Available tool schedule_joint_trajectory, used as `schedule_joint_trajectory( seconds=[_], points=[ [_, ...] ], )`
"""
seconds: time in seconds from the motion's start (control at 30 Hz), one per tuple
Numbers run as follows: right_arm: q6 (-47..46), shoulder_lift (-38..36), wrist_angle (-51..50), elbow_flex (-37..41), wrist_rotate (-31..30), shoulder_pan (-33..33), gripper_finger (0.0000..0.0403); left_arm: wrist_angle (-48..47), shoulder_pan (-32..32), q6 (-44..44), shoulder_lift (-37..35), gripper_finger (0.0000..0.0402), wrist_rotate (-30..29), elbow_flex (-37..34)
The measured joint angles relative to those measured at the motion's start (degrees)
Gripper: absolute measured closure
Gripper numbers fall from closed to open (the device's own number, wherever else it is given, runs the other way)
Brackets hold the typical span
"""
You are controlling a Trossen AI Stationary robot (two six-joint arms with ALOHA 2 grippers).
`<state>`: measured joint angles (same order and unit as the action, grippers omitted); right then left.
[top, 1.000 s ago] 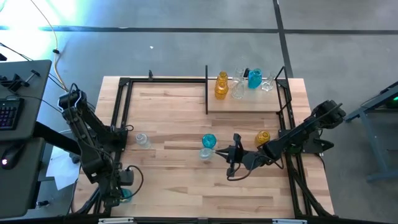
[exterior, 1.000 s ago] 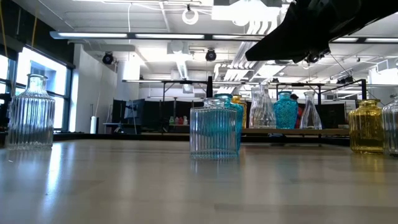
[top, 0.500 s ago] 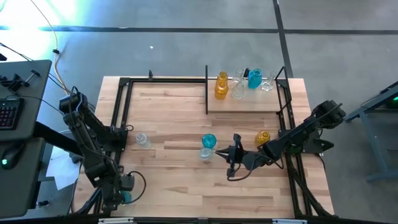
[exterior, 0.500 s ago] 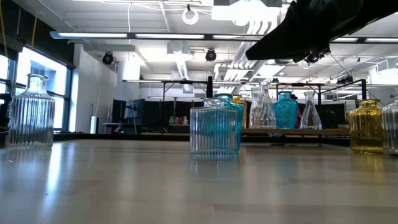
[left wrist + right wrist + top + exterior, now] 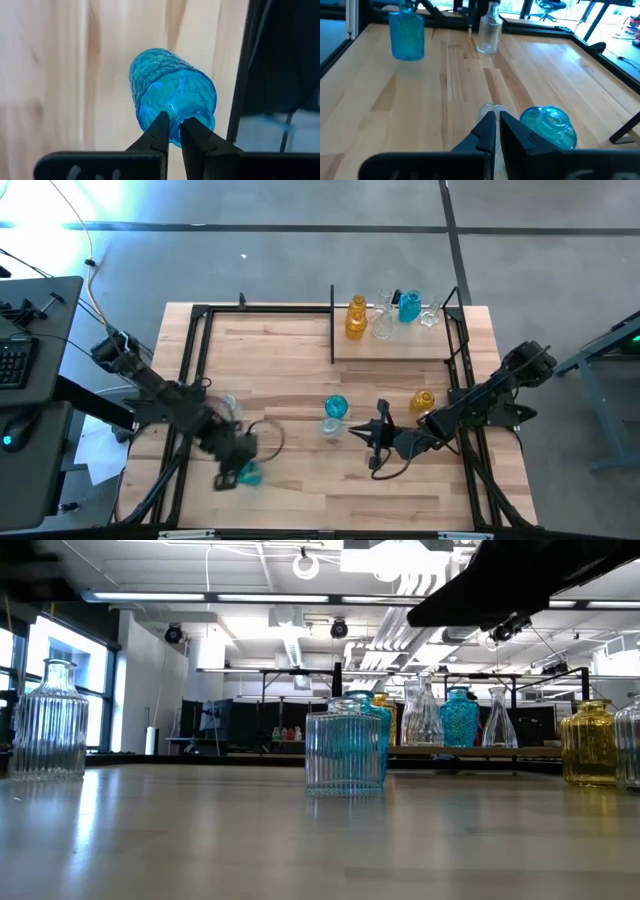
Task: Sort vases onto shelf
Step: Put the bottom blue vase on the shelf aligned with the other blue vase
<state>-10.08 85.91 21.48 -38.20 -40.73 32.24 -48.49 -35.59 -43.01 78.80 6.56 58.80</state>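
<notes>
My left gripper (image 5: 240, 470) is over the table's near left part, shut on a teal-blue vase (image 5: 250, 476) that also shows in the right wrist view (image 5: 406, 35). My right gripper (image 5: 362, 431) is shut and empty, just above and beside a clear ribbed vase (image 5: 330, 427) standing on its base. A round teal vase (image 5: 336, 407) stands next to it. An amber vase (image 5: 422, 401) and another clear vase (image 5: 229, 405) stand on the table. The shelf (image 5: 395, 345) at the far right carries an amber vase (image 5: 356, 318), a teal one (image 5: 409, 305) and clear ones (image 5: 383, 325). My left gripper pinches the rim of the teal-blue vase's mouth (image 5: 196, 122) between its two fingers. One finger (image 5: 192, 137) seems to reach into the opening and the other stays outside. The fingers come from above. The vase hangs upright below them, seemingly just clear of the table.
A black metal frame (image 5: 195, 360) runs around the tabletop, with upright posts at the shelf's ends (image 5: 332, 320). Bare wood lies along the near edge and at the far left. A desk with a keyboard (image 5: 15, 360) stands left of the table.
My left gripper has swung from the table's near left corner toward the right, in over the tabletop, carrying the teal-blue vase with it. My right gripper has shifted slightly toward the near edge.
</notes>
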Motion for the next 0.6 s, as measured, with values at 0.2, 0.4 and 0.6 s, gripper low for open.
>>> schedule_joint_trajectory(
  seconds=[0.2, 0.4, 0.6],
  points=[
    [-1.0, -3.4, -2.7, 0.0, -1.2, 1.5, 0.0391, -0.3, 11.5, 12.1, 4.4, 0.0390, 1.5, 8.9],
    [-1.4, -5.7, -4.7, 0.0, -1.2, 3.0, 0.0391, -7.1, 17.5, 21.4, 14.6, 0.0390, 3.0, 19.7],
    [-2.2, -6.8, -6.4, 0.0, -1.2, 4.5, 0.0391, -12.0, 19.3, 27.5, 24.3, 0.0390, 3.2, 29.0]
  ],
)
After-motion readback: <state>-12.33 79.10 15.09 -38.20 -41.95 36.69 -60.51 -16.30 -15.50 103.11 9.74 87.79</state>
